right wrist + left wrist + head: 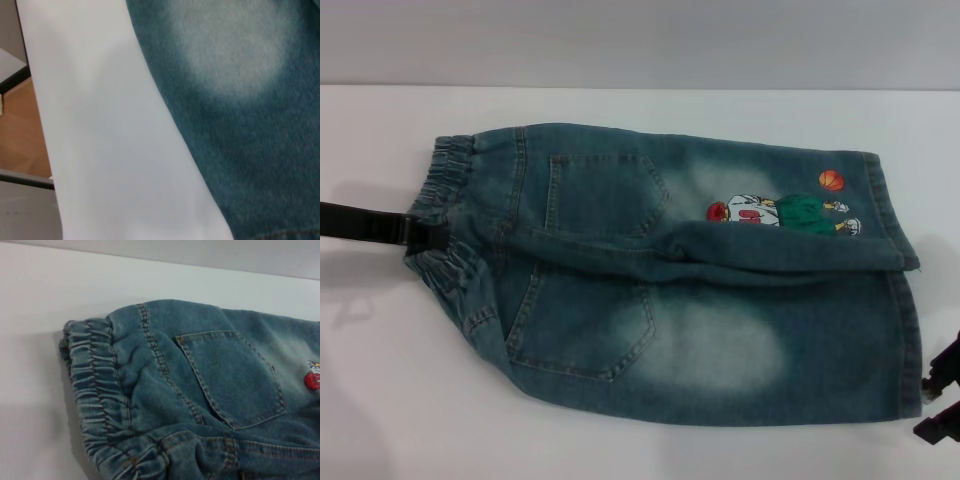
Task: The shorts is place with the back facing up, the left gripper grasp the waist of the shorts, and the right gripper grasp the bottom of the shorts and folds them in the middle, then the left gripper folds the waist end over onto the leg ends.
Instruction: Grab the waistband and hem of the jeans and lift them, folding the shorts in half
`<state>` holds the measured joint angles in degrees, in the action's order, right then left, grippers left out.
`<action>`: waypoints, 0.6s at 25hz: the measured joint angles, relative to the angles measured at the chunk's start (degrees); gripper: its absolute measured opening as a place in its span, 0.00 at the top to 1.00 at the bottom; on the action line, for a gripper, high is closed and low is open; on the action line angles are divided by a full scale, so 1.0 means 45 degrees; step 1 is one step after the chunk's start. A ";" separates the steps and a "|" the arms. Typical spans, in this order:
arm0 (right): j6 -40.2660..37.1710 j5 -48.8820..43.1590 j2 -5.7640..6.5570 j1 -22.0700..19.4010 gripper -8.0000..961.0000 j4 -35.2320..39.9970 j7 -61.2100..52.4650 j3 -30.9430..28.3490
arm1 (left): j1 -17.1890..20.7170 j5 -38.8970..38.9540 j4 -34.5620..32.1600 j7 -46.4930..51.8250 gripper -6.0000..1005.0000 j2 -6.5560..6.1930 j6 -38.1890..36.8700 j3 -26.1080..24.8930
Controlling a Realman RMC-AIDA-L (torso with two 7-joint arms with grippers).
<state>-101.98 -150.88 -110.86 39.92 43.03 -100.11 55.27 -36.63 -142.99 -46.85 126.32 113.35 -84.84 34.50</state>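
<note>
The shorts [670, 290] lie flat on the white table [620, 445], back up, waist to the robot's left and leg hems to its right. Nearest, the right gripper [938, 398] sits just beside the near leg hem [910, 340], apparently staged to take the bottom edge; its finger opening cannot be told. At mid depth, the left gripper [420, 236] reaches in level and meets the waist [445, 215], seemingly pinching the band, though closure cannot be confirmed. Farther back: faded denim, a patch pocket, a cartoon figure [780, 213] and an orange basketball [831, 180].
</note>
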 joint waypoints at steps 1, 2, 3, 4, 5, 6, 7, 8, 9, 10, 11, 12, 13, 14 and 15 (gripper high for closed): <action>-0.0002 0.0010 -0.0026 0.0016 0.44 0.0010 0.0000 0.0001 | 0.0006 -0.0001 0.0000 -0.0020 0.95 0.0004 -0.0006 0.0005; -0.0004 0.0018 -0.0073 0.0029 0.44 0.0062 0.0000 0.0000 | 0.0013 -0.0002 0.0000 -0.0029 0.95 0.0008 -0.0007 0.0004; -0.0007 0.0019 -0.0113 0.0038 0.44 0.0103 -0.0001 0.0001 | 0.0021 -0.0002 0.0002 -0.0039 0.95 0.0011 -0.0009 0.0006; -0.0012 0.0019 -0.0180 0.0044 0.44 0.0204 -0.0001 0.0001 | 0.0029 -0.0002 0.0006 -0.0050 0.95 0.0015 -0.0010 0.0006; -0.0024 0.0011 -0.0226 0.0044 0.44 0.0304 -0.0001 0.0001 | 0.0042 -0.0003 0.0011 -0.0065 0.95 0.0021 -0.0012 0.0008; -0.0040 0.0001 -0.0279 0.0042 0.44 0.0413 -0.0001 0.0006 | 0.0048 -0.0002 0.0018 -0.0070 0.95 0.0023 -0.0014 0.0008; -0.0056 0.0000 -0.0328 0.0037 0.44 0.0531 -0.0001 0.0016 | 0.0051 -0.0002 0.0031 -0.0074 0.95 0.0023 -0.0013 0.0009; -0.0070 0.0001 -0.0375 0.0034 0.44 0.0622 0.0000 0.0027 | 0.0056 -0.0002 0.0042 -0.0078 0.95 0.0022 -0.0010 0.0009; -0.0081 0.0002 -0.0412 0.0035 0.44 0.0684 0.0000 0.0041 | 0.0062 -0.0002 0.0055 -0.0079 0.95 0.0023 -0.0005 0.0009; -0.0086 0.0002 -0.0444 0.0040 0.44 0.0712 0.0000 0.0060 | 0.0065 -0.0002 0.0055 -0.0080 0.95 0.0023 -0.0004 0.0009; -0.0089 -0.0004 -0.0469 0.0057 0.44 0.0726 0.0000 0.0083 | 0.0071 -0.0002 0.0056 -0.0080 0.95 0.0023 -0.0005 0.0009; -0.0090 -0.0019 -0.0477 0.0081 0.44 0.0726 0.0001 0.0107 | 0.0075 -0.0002 0.0054 -0.0081 0.95 0.0029 -0.0006 0.0009; -0.0091 -0.0031 -0.0496 0.0098 0.44 0.0724 0.0000 0.0116 | 0.0075 -0.0002 0.0054 -0.0081 0.95 0.0029 -0.0006 0.0009; -0.0090 -0.0043 -0.0518 0.0111 0.44 0.0722 0.0000 0.0121 | 0.0082 -0.0002 0.0049 -0.0082 0.95 0.0039 -0.0011 0.0012; -0.0091 -0.0044 -0.0572 0.0127 0.44 0.0724 0.0001 0.0120 | 0.0100 -0.0001 0.0037 -0.0083 0.95 0.0049 -0.0014 0.0025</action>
<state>-102.39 -151.07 -113.44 40.49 46.29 -100.10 55.81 -36.18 -143.00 -46.68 125.94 113.58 -84.91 34.61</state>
